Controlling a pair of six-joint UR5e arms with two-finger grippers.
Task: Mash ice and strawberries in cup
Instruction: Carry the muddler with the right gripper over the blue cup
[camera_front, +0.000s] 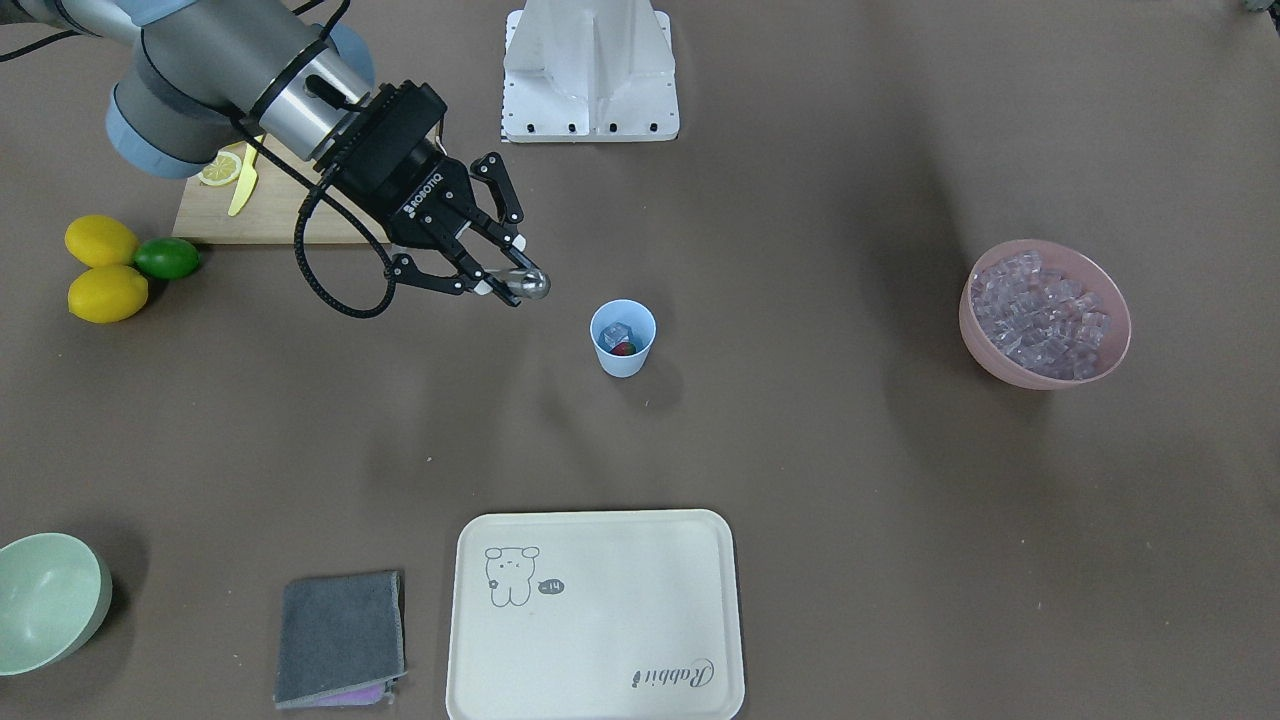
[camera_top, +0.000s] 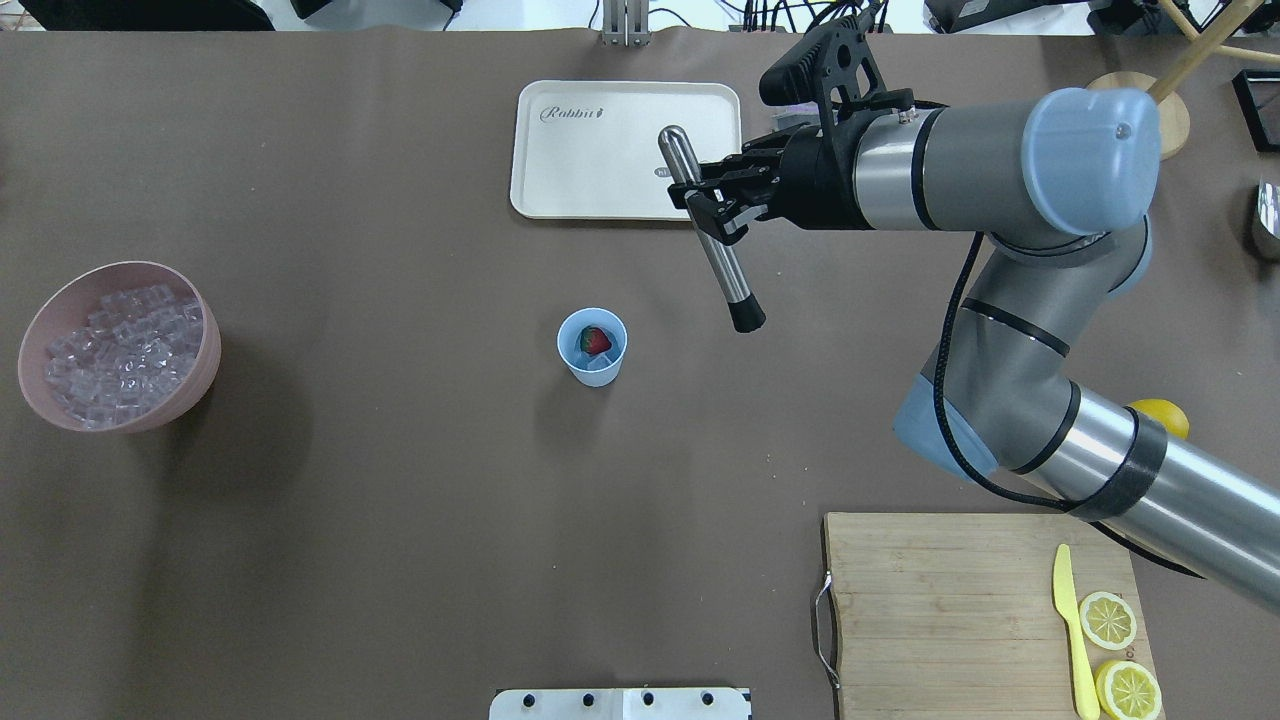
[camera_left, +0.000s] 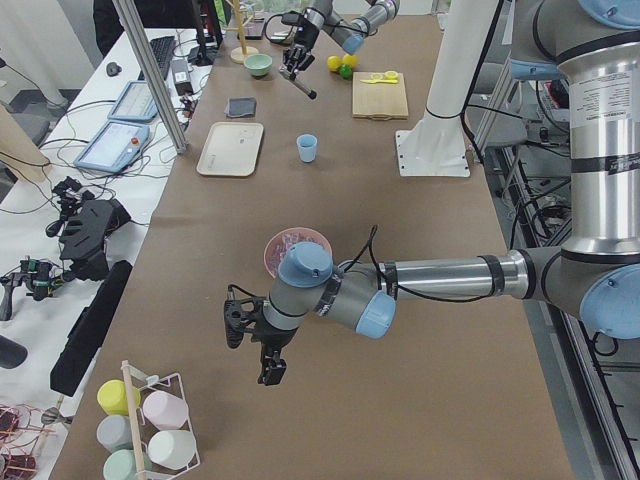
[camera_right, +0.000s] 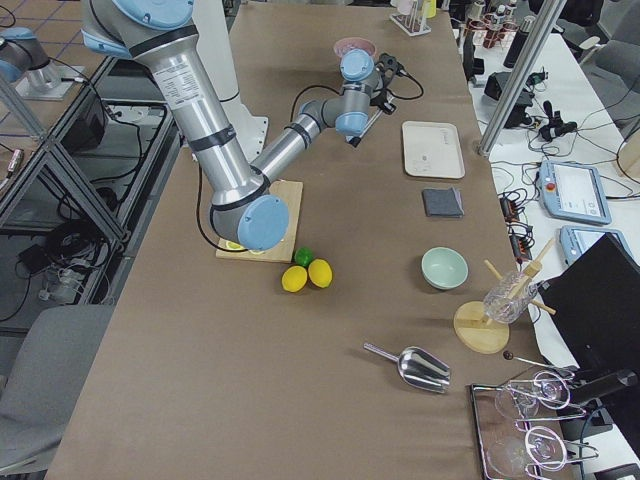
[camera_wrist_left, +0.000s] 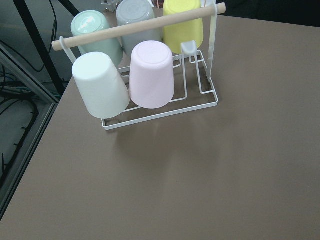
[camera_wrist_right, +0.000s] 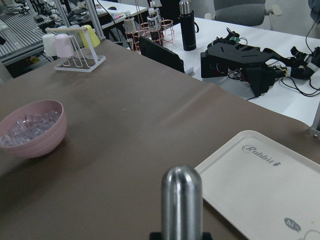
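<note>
The light-blue cup (camera_front: 622, 362) (camera_top: 597, 376) stands upright mid-table. Inside it lie a red strawberry (camera_front: 625, 349) (camera_top: 596, 340) and a clear cube of ice (camera_front: 614, 333). Many more ice cubes (camera_front: 1045, 312) fill the pink bowl (camera_top: 205, 365). My right gripper (camera_front: 497, 275) (camera_top: 712, 205) is shut on a steel muddler (camera_top: 725, 270) (camera_wrist_right: 182, 200), held tilted in the air with its black tip off to one side of the cup and above it. My left gripper (camera_left: 252, 345) shows only in the exterior left view, far from the cup beyond the pink bowl, and it is wide open.
A cream tray (camera_front: 600, 670) lies at the operators' edge, with a grey cloth (camera_front: 340, 638) and pale green bowl (camera_front: 45, 600) beside it. A cutting board (camera_top: 930, 610) holds a yellow knife and lemon slices; lemons and a lime (camera_front: 165, 258) lie near it. A mug rack (camera_wrist_left: 145, 75) stands ahead of the left wrist.
</note>
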